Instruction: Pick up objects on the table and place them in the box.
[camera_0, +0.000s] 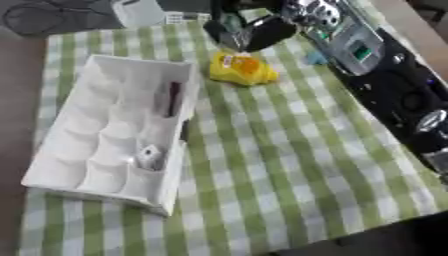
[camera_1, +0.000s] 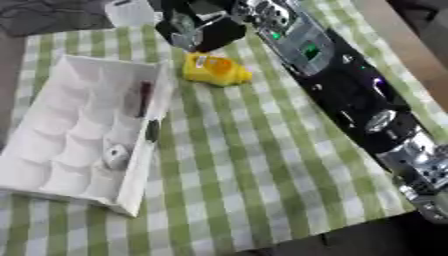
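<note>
The right hand's (camera_0: 249, 31) dark fingers (camera_0: 229, 36) hang well above the yellow object (camera_0: 241, 70), curled downward, and neither touch nor pinch it. The yellow object lies on the green checked cloth (camera_0: 280, 165), just right of the white box's (camera_0: 66, 125) far corner, its long axis running left to right. Inside the box, a dark slim item (camera_0: 171, 99) lies lengthwise in a far compartment, and a small pale piece (camera_0: 149, 156) sits nearer.
</note>
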